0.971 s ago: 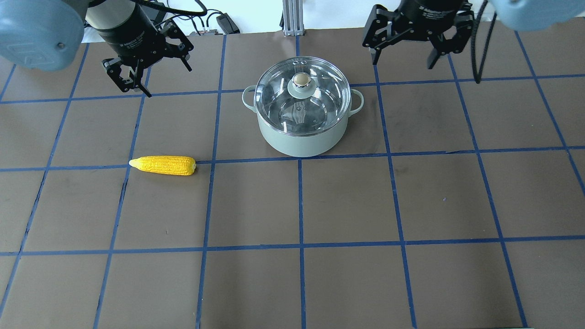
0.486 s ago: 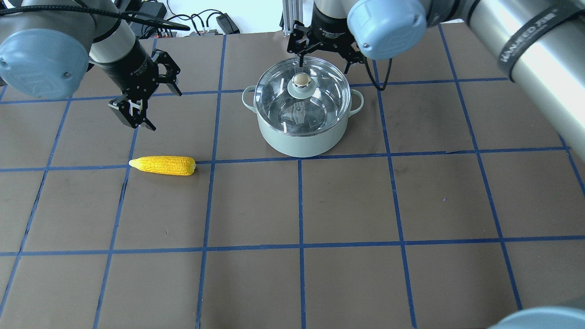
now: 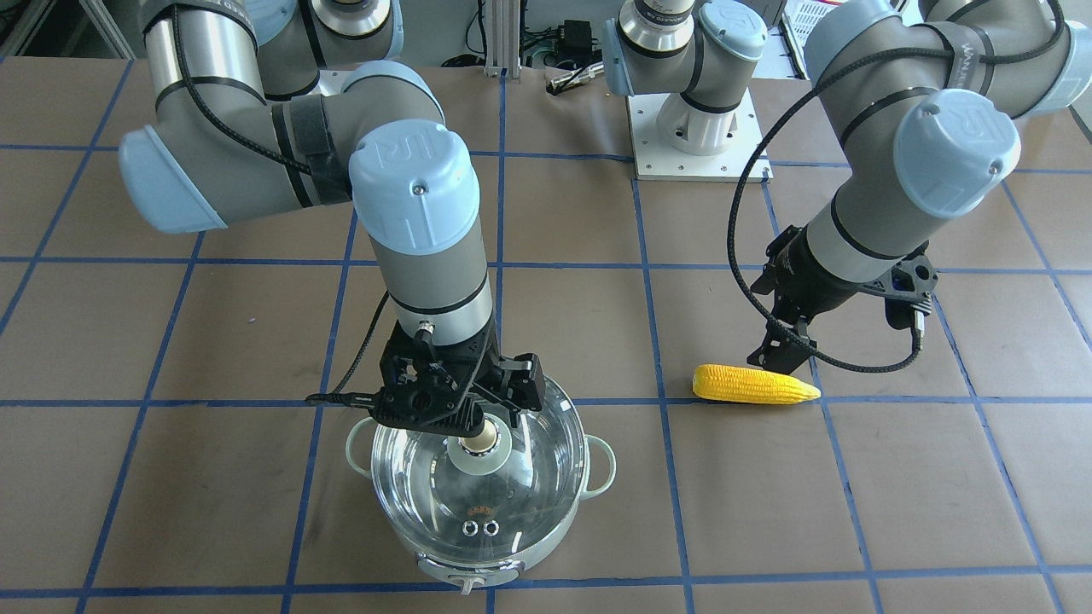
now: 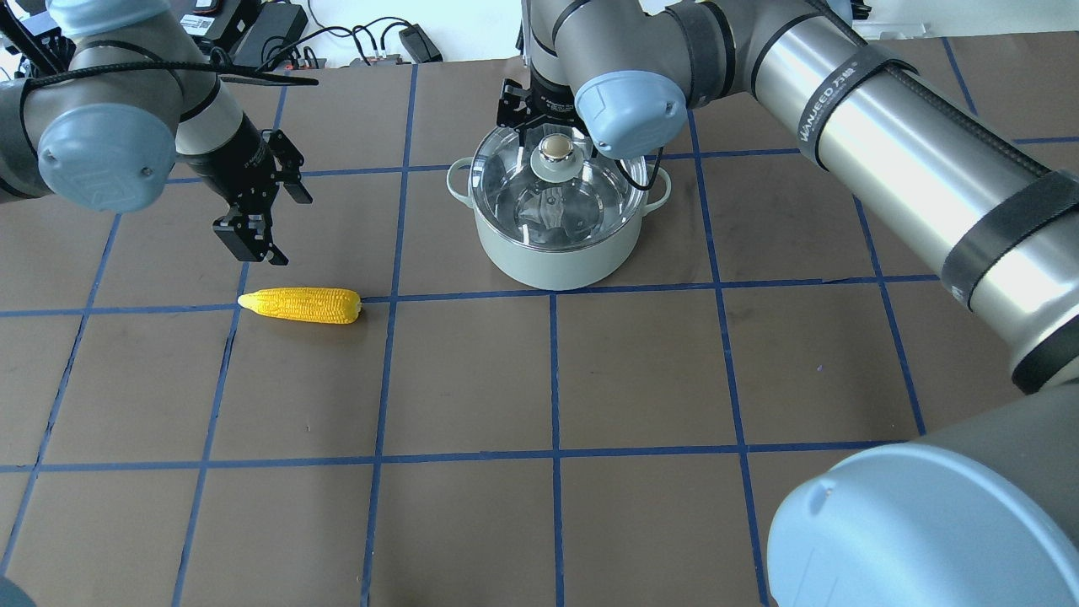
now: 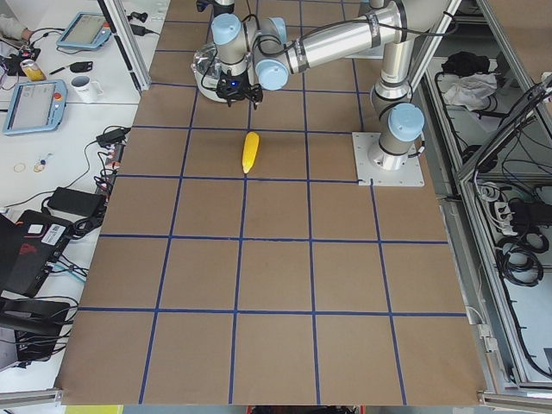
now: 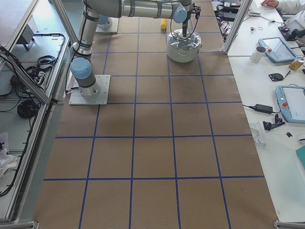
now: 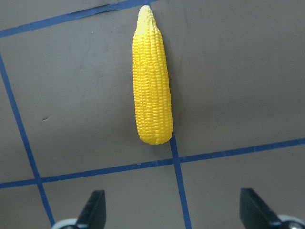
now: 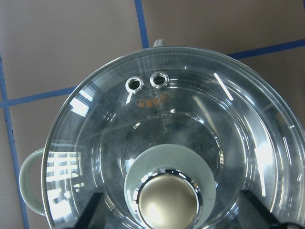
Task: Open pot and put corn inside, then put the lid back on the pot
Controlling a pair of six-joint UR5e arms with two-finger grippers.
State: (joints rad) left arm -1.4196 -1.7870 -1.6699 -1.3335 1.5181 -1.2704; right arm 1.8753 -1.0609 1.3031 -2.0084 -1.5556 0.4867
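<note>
While no step of the task is done yet, you are watching both arms line up for first grasps: the lid is sitting on the pot and the corn is lying outside it, so lifting, loading and re-covering are all left. The matte brown table (image 4: 641,379), gridded with blue tape, is carrying the round mint-green pot (image 4: 552,257), smooth-walled with loop handles. The domed clear glass lid (image 4: 506,194) is resting on its rim, showing shiny steel beneath. In the overhead view the corn (image 4: 301,304), a bumpy yellow tapered cob, is lying flat at 8 o'clock of the pot, well apart. The left gripper (image 4: 251,243) is hovering at 11 o'clock of the cob, jaws spread, touching nothing. The right gripper (image 3: 474,419) is straddling the lid's rounded beige knob (image 8: 167,202), jaws wide, not pinching it. Two metal-ringed vent holes (image 8: 134,84) are showing at 12 o'clock of the knob in the right wrist view.
</note>
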